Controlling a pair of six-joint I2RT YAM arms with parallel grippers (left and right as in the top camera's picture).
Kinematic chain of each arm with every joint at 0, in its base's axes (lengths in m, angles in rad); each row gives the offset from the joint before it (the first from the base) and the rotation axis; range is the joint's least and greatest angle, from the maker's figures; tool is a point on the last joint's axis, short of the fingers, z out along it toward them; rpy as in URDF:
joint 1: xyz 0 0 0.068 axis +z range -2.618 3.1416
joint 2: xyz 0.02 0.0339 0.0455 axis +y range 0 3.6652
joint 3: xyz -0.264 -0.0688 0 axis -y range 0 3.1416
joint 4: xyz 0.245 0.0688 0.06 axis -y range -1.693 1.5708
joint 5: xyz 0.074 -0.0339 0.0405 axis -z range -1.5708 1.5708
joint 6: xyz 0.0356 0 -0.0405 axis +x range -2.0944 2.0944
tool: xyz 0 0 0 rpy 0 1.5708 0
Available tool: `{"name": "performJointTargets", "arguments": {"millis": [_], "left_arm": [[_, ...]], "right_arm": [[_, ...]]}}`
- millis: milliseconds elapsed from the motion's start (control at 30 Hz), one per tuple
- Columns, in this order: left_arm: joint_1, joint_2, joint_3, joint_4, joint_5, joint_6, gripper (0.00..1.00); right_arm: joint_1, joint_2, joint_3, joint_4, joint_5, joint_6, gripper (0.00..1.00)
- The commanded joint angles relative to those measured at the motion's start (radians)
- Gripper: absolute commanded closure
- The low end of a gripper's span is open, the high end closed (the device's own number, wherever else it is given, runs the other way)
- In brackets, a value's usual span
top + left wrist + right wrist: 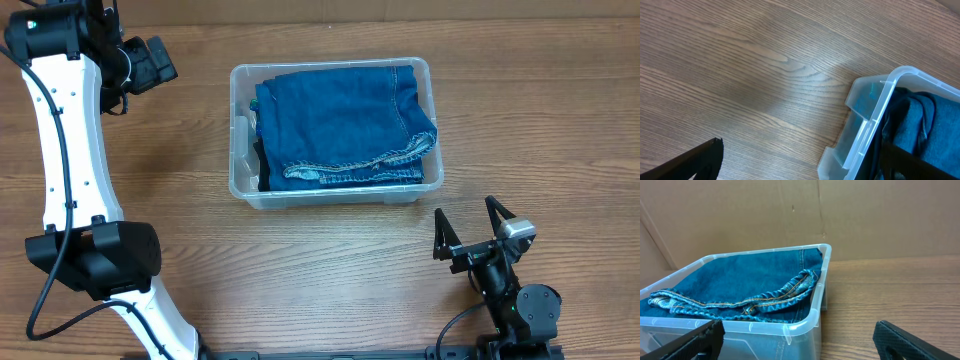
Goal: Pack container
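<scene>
The clear rectangular plastic container (244, 190) sits in the middle of the brown wooden table (300, 290), filled by folded blue denim jeans (340, 120). The left gripper (150, 62) hovers beside its far-left corner and the right gripper (467, 222) waits in front. Both are spread wide and empty. A tidy finish likely means pressing the bunched denim flat.

Container (330, 196) sits on worktop (300, 285), centre, toward the far edge. Jeans (345, 125) lie in it, folded, covering nearly the whole floor and reaching the rim on the right. Left jaws are off the container's far-left corner, apart from it. Right jaws are before its near-right corner, well apart. Board (790, 215) stands behind the worktop.
</scene>
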Motion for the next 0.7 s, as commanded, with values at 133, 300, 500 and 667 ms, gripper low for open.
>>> {"name": "performJointTargets", "arguments": {"millis": [133, 300, 500, 667], "left_arm": [[0.003, -0.002, 0.019, 0.004, -0.006, 0.009, 0.0], [0.001, -0.026, 0.018, 0.069, -0.046, 0.032, 0.0], [-0.051, -0.193, -0.017, 0.251, 0.016, 0.377, 0.0], [-0.071, -0.412, -0.319, 0.459, 0.041, 0.49, 0.0]], "right_arm": [[0.009, -0.012, -0.01, 0.005, 0.013, 0.003, 0.0], [0.008, -0.012, -0.01, 0.005, 0.013, 0.003, 0.0], [0.009, -0.012, -0.01, 0.005, 0.013, 0.003, 0.0], [0.009, -0.012, -0.01, 0.005, 0.013, 0.003, 0.0]]}}
